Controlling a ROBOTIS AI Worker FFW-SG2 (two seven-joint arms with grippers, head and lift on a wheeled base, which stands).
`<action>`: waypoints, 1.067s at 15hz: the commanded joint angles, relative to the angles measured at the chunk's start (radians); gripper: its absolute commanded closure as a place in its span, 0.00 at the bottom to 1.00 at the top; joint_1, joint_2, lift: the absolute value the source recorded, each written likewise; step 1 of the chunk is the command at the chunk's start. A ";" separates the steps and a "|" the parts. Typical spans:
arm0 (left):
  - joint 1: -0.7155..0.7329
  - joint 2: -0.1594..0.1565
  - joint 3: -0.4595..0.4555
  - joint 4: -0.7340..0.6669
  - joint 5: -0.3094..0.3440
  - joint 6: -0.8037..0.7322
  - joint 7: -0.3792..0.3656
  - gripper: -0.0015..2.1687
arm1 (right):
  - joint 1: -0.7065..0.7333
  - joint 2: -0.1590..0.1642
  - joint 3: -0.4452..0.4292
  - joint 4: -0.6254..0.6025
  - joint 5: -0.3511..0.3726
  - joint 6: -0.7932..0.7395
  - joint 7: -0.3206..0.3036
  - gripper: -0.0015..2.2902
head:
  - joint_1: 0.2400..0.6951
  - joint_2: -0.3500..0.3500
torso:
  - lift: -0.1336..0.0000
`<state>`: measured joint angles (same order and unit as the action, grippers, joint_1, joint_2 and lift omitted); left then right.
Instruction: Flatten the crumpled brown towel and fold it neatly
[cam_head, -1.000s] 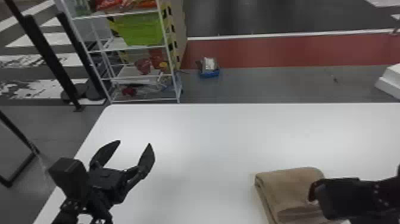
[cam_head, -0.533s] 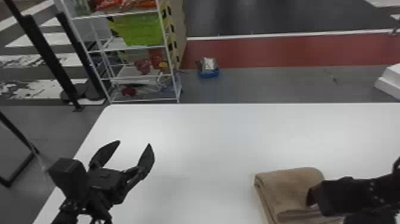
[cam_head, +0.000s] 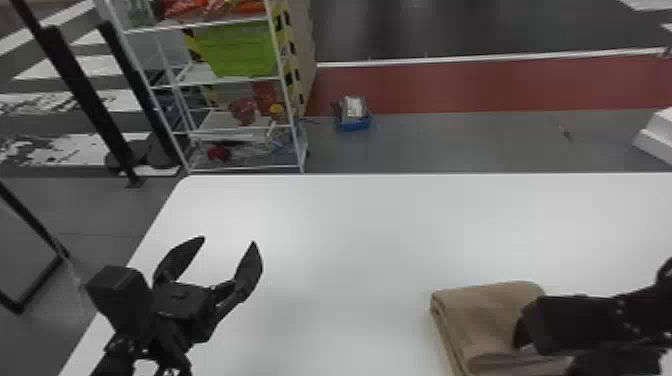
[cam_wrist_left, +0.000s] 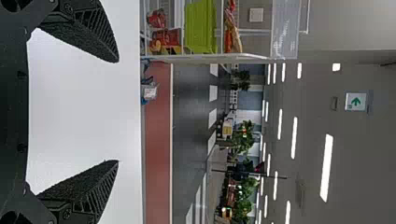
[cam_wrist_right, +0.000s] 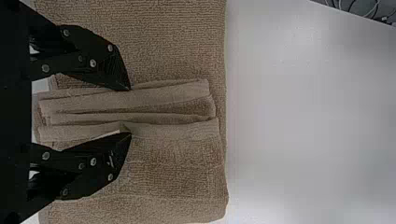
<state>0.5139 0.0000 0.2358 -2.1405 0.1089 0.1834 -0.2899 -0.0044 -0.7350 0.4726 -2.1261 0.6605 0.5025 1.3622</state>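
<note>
Where towel (cam_head: 485, 315) lies, right end effector (cam_head: 524, 334) overhangs.

Is shining down brightly from long ceiling lights (cam_wrist_left: 327, 168) in the left wrist view, standing out against a dimmer grey ceiling (cam_wrist_left: 359, 154). In the head view, is spreading softly over the desk (cam_head: 375, 225), glaring pale near the far left corner and dulling toward the middle. Is glinting faintly off the dark floor (cam_head: 450, 30) past the far edge. In the right wrist view, is leaving thin shadows in the towel's (cam_wrist_right: 177, 158) creases.
</note>
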 joint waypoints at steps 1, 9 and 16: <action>0.000 -0.003 -0.001 0.001 0.000 0.000 -0.002 0.06 | -0.008 0.003 0.008 0.008 0.002 0.000 0.005 0.29 | 1.00 0.72 | 0.07; 0.000 -0.003 -0.035 -0.009 -0.018 0.000 -0.011 0.06 | -0.032 0.025 -0.008 0.035 -0.016 -0.006 0.005 0.57 | 1.00 0.70 | 0.07; 0.026 -0.003 -0.082 -0.055 -0.057 0.000 -0.080 0.06 | -0.048 0.068 -0.127 0.051 -0.098 -0.003 0.005 0.62 | 1.00 0.62 | 0.07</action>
<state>0.5370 0.0000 0.1616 -2.1874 0.0636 0.1834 -0.3641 -0.0461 -0.6758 0.3689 -2.0748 0.5765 0.4993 1.3622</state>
